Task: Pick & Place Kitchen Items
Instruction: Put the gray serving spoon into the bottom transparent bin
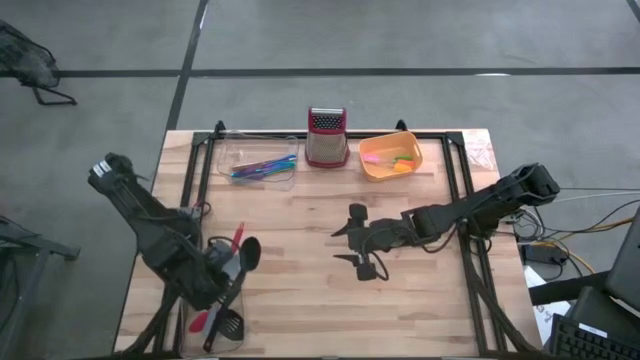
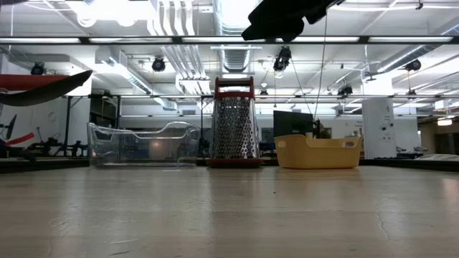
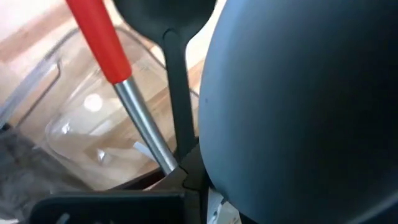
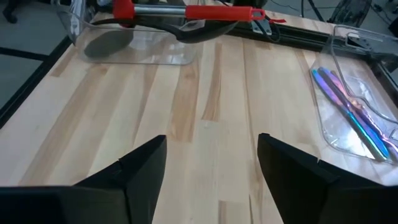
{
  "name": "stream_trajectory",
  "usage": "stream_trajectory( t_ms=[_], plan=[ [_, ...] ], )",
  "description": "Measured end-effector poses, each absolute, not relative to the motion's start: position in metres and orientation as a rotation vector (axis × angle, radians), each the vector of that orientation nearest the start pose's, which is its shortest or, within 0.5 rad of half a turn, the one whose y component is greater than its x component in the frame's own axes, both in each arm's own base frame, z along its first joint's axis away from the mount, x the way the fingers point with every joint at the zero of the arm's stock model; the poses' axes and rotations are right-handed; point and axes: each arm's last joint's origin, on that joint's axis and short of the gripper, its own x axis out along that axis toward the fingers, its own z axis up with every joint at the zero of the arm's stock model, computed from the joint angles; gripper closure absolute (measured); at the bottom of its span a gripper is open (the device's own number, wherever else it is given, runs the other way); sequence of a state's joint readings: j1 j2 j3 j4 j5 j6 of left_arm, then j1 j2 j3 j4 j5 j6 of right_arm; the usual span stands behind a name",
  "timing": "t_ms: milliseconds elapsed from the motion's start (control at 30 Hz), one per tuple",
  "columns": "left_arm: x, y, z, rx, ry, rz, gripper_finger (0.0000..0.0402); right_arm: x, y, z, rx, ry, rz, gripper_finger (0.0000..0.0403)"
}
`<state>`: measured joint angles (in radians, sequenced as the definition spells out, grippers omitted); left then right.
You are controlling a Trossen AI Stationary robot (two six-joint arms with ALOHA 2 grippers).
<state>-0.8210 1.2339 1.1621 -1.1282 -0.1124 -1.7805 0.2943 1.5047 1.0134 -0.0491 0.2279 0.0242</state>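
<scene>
The right gripper (image 1: 358, 240) hangs above the middle of the wooden table (image 1: 300, 310) with its fingers (image 4: 134, 171) spread wide and nothing between them; only bare boards lie in the gap. Beyond the fingertips to one side, a clear tray (image 4: 351, 118) holds the small multicoloured cutlery (image 4: 351, 112). Farther ahead of the fingertips, at the opposite edge of the table, a second clear tray (image 4: 124, 43) sits below the long utensils: a red-handled utensil (image 4: 217, 12) and a black spoon (image 4: 199, 31) are held up in the air above it.

The left gripper (image 1: 222, 270) is above this second tray (image 1: 225, 300). Its wrist view shows the red handle with steel shaft (image 3: 134, 106) and a black utensil stem (image 3: 177, 93) running down to the gripper body, just beside each other. The fingers are hidden there; whether they are pinching either shaft cannot be told.

Well away from both grippers, at the table's far edge, a steel box grater with red top (image 1: 326, 138) stands upright between the cutlery tray (image 1: 258, 160) and an orange tub (image 1: 391, 156).
</scene>
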Motion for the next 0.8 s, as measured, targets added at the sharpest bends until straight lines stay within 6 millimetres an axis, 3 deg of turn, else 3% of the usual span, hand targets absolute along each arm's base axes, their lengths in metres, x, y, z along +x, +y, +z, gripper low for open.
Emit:
stream_trajectory(
  t_ms=[467,800],
  plan=[
    [0.152,-0.161,0.274,-1.023,1.251,0.451,0.0346,0.317,0.089,0.255,-0.117,0.522,0.058,0.0135],
    [0.152,-0.161,0.263,-1.046,1.277,0.464,0.0313,0.317,0.089,0.255,-0.123,0.521,0.052,0.0167]
  ],
)
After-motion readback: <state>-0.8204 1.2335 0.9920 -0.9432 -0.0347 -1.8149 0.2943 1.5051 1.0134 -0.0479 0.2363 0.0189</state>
